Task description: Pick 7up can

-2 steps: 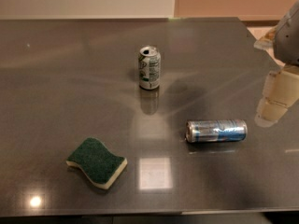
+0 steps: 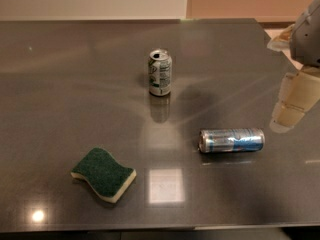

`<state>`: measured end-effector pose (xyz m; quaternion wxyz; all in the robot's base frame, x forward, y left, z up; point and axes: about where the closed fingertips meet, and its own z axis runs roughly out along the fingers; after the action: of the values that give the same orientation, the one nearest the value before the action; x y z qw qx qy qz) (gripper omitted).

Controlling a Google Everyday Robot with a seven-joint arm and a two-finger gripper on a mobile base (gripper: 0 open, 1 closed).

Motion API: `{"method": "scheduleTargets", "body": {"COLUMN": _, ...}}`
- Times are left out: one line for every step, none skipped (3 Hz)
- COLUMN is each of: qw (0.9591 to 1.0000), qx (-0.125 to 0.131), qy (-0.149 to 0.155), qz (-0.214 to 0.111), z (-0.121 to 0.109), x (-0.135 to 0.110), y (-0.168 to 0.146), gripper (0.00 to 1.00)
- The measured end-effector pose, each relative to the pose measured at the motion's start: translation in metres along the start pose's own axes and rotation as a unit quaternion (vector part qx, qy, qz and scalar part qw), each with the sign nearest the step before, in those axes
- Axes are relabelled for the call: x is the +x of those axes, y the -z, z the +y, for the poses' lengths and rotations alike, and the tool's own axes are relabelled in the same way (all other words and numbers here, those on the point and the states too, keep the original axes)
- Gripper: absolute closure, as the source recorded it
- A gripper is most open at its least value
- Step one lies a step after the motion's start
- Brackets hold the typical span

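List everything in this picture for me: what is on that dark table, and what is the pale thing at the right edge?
Short, stout 7up can with silver top: one, white and green, upright near the table's middle, towards the back.
Long, slim silver-blue can: one, lying on its side, right of centre, nearer the front.
Wavy sponge: one, green over pale yellow, front left.
Glossy table: one, dark grey, under everything.
Robot's gripper: one, cream, right edge, touching neither can.
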<state>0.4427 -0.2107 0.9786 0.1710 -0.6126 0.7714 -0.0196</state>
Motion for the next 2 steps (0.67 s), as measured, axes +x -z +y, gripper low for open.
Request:
{"method": "scheduleTargets", "body": {"qw": 0.9993, "qx": -0.009, "qy": 0.008, "qz": -0.036, "z": -0.009, "x": -0.017, "y": -0.005, "gripper": 0.00}}
{"method": "scheduleTargets", "body": {"qw": 0.9974, "qx": -0.020, "qy": 0.009, "qz": -0.069, "z": -0.019, "x": -0.037, "y": -0.018, "gripper": 0.00}}
